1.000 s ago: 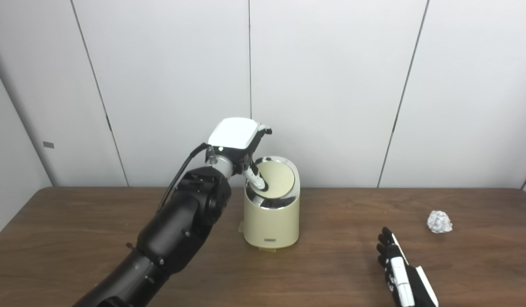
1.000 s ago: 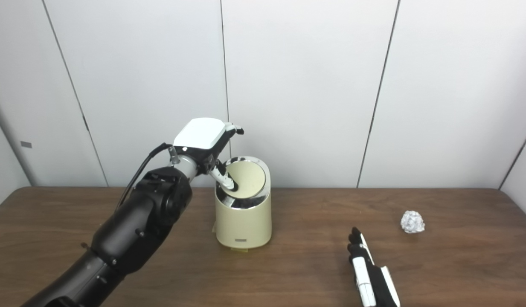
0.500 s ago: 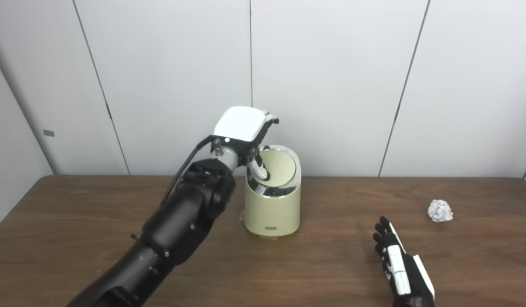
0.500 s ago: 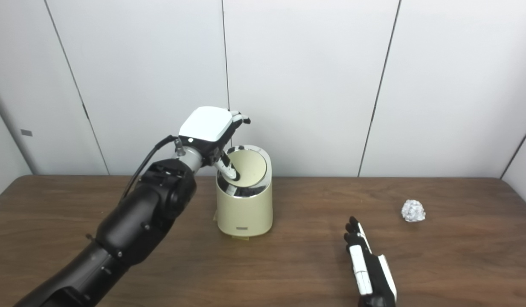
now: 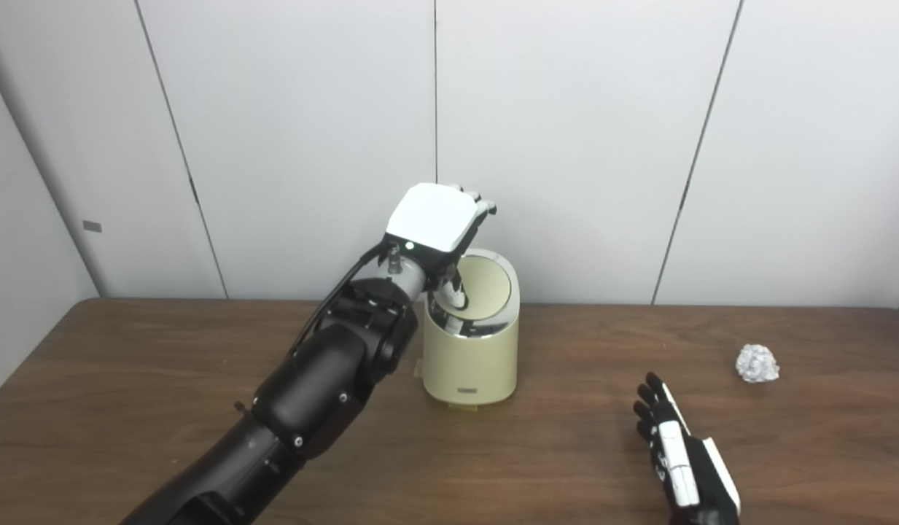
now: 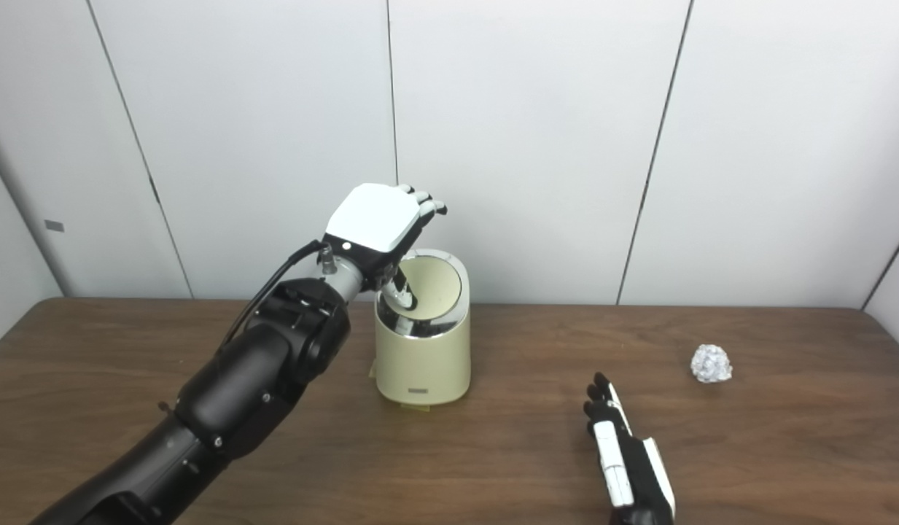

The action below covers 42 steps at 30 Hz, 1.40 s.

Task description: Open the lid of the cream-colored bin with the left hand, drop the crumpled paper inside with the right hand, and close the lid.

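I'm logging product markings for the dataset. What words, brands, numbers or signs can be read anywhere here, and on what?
None can be read.
Small dark label low on the front of the cream-colored bin: too small and blurred to read.
Small grey plate on the wall panel at left: no legible text.

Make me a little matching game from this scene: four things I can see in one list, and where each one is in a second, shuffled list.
Things:
1. left hand
2. right hand
3. crumpled paper
4. cream-colored bin

Places:
A. lying alone on the table's far right
B. standing near the table's back edge, by the wall
C. raised at the bin's lid
D. flat on the table at the near edge, holding nothing

Pairs: 1-C, 2-D, 3-A, 4-B
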Available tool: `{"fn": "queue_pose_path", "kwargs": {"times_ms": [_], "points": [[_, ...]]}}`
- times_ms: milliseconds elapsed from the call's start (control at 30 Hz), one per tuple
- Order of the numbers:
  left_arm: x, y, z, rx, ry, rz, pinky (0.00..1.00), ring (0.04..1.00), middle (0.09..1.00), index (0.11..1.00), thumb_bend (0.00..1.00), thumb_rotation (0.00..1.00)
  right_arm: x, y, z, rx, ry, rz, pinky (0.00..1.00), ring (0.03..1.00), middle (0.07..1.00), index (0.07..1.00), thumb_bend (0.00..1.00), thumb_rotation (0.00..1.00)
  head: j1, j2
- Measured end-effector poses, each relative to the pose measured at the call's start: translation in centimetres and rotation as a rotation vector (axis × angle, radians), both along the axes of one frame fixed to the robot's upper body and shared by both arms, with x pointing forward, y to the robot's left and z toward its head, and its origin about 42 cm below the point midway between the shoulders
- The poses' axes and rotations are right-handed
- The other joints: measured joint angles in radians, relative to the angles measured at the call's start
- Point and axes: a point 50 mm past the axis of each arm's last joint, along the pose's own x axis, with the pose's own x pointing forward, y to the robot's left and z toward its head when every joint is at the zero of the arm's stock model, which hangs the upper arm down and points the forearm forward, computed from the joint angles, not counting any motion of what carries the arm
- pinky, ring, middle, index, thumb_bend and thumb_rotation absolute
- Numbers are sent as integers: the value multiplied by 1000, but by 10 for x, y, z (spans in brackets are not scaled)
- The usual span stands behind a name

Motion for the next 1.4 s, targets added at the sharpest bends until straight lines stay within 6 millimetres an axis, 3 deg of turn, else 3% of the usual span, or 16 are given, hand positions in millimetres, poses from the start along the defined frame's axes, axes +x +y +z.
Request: {"fn": "queue_pose_path", "kwargs": {"times_ms": [167,300,433,667,800,1000,1133,1167,1233,1300,1367,1400], "points": [[3,16,4,-112,87,29,847,909,904,884,911,117,0,0,0,1,-1,0,972,971,980,983,650,1000,-2,0],[4,36,5,-415,229,66,717,863,869,848,833,306,2,-2,1,11,-3,-2,971,973,981,980,654,1000,0,-5],[-5,50,2,-733,329,59,651,809,860,859,742,356,5,-3,0,11,-5,-3,975,976,983,981,645,1000,-6,-20],[-21,75,4,-1007,288,41,718,812,827,862,645,362,8,-4,-1,19,-9,0,972,967,977,978,625,1000,0,-17],[-35,94,4,-1117,241,69,785,843,847,884,549,442,8,-7,-1,10,-9,3,977,966,979,980,631,1000,6,-14],[-63,122,-33,-1223,297,124,799,848,857,884,498,676,10,-9,0,4,-8,14,978,974,982,979,645,1000,8,-3],[-90,135,-52,-1288,299,147,850,870,880,901,466,770,13,-11,2,0,-3,15,948,967,973,971,652,989,8,0],[-96,138,-57,-1310,301,156,867,885,893,914,452,822,14,-12,2,-3,-3,16,921,943,963,967,633,911,6,5],[-107,144,-70,-1347,311,184,874,891,897,919,450,844,15,-14,4,-21,-7,17,909,931,957,963,627,872,6,5],[-116,149,-82,-1391,326,206,908,923,930,933,433,894,17,-18,8,-45,-16,10,842,883,932,933,636,669,3,6],[-125,152,-96,-1439,346,232,925,939,947,942,420,919,19,-20,15,-45,-40,-3,803,867,915,914,669,560,0,8],[-129,152,-102,-1477,355,235,943,953,960,957,434,930,21,-22,19,-52,-57,-15,803,860,889,886,706,453,0,9]]}}
